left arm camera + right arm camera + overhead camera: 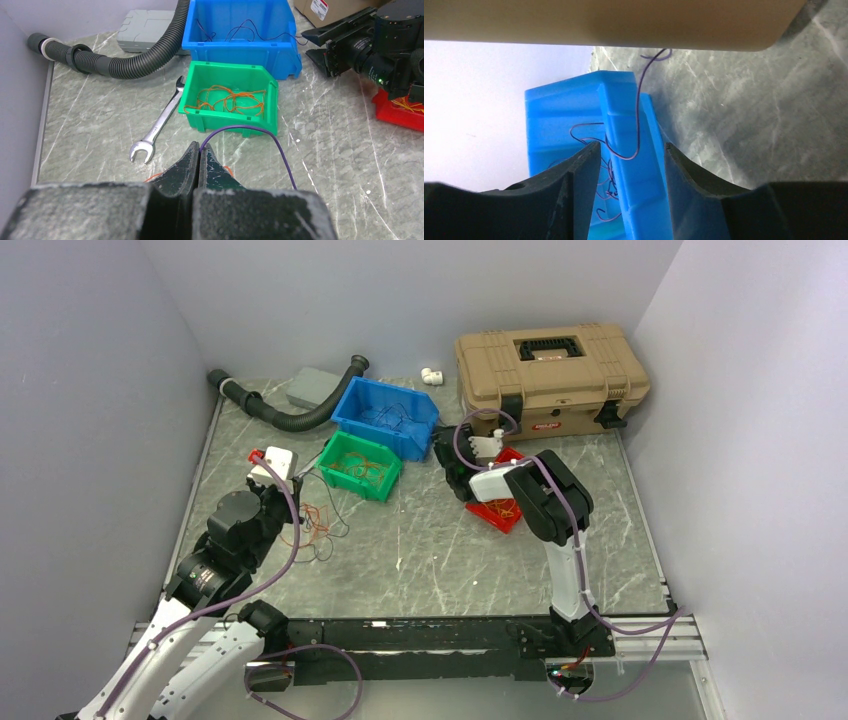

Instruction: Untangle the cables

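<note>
My left gripper (200,148) is shut on a thin purple cable (280,150) that arcs up from its tips and down to the right, just in front of the green bin (225,74). Orange cables (225,100) lie bunched in that bin. A few loose orange and dark cables (315,525) lie on the table beside my left arm. My right gripper (631,146) is open, its jaws just outside the blue bin's wall (634,190). A purple cable (638,115) hangs over that wall, and more purple cables (245,30) lie inside. Yellow cables (407,104) lie in the red bin (500,515).
A steel wrench (157,125) lies left of the green bin. A black corrugated hose (290,418) and a grey box (312,387) sit at the back left. A tan hard case (550,370) stands at the back right, with a white fitting (432,375) beside it.
</note>
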### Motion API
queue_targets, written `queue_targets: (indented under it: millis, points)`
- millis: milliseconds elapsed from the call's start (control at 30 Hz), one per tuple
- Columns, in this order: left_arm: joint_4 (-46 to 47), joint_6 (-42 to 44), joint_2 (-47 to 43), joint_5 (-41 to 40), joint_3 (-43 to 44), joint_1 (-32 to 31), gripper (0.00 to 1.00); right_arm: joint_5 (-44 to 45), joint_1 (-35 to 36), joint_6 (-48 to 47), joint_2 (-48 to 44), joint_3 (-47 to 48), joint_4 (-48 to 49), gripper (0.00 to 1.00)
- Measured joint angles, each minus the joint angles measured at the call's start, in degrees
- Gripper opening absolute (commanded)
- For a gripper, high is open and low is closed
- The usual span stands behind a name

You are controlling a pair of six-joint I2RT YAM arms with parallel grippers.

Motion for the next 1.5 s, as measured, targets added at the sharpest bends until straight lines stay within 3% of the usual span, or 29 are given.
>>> queue_targets:
  millis: [233, 333, 467, 767, 967, 1067, 1200, 1300, 1367, 1500]
  points:
    - [0.00, 0.00, 0.00, 0.02, 0.00, 0.00, 0.00, 1.25, 0.00, 0.22, 2.01, 3.80, 0.90, 0.39]
    - [0.00, 0.00, 0.00, 0.00, 0.00, 0.00, 0.00, 1.27, 0.00, 0.42, 3.02, 4.37, 1.42, 0.19]
    - [-0.02, 0.00, 0.00, 0.00, 0.00, 0.00, 0.00, 1.70, 0.00, 0.42, 3.30, 4.11, 1.70, 0.00]
    - [-0.02, 0.00, -1.29, 0.07, 0.00, 0.00, 0.00, 4.85, 1.20, -3.32, -1.18, -0.48, 3.06, 0.00]
    - [-0.04, 0.00, -1.38, 0.07, 0.00, 0.00, 0.00, 7.19, 4.87, -13.18, -6.32, -0.31, 3.69, 0.00]
    - [-0.04, 0.00, -1.38, 0.07, 0.00, 0.00, 0.00, 7.21, 7.32, -22.25, -7.06, 3.23, 3.45, 0.00]
    - [-0.04, -0.02, -1.44, 0.07, 0.00, 0.00, 0.00, 3.08, 8.83, -30.34, -6.47, 13.99, -3.72, 0.00]
    - [-0.04, 0.00, -1.49, 0.07, 0.00, 0.00, 0.00, 0.04, 8.66, -33.27, -5.07, 24.44, -10.03, 0.69]
    - [-0.04, 0.00, -1.49, 0.07, 0.00, 0.00, 0.00, -1.95, 8.41, -34.42, -4.90, 28.15, -12.94, 0.77]
    - [-0.04, -0.02, -1.49, 0.07, 0.00, 0.00, 0.00, -6.16, 7.85, -36.00, -4.90, 29.77, -16.90, 0.77]
